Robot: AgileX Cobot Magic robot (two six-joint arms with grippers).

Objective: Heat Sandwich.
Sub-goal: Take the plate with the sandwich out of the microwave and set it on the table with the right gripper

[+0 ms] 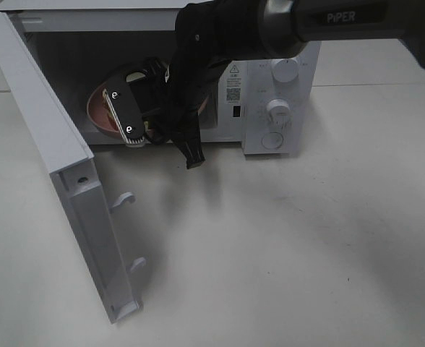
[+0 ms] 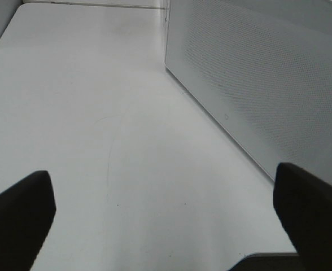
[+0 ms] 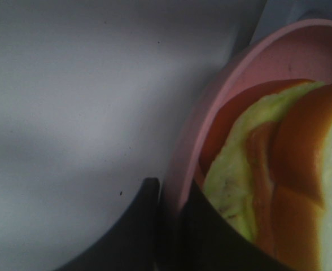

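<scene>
Sandwich [image 3: 279,186] on pink plate [image 3: 211,113] inside microwave [image 1: 270,94].

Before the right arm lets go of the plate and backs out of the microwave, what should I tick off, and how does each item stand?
1. Microwave door swung fully open: ok.
2. Right gripper pinching the pink plate rim: ok, one finger either side.
3. Sandwich on the plate: ok.
4. Plate resting flat on the microwave floor: cannot tell, the arm hides it.
5. Left gripper open and holding nothing, outside beside the door: ok.
6. Table in front free for withdrawing: ok.
</scene>
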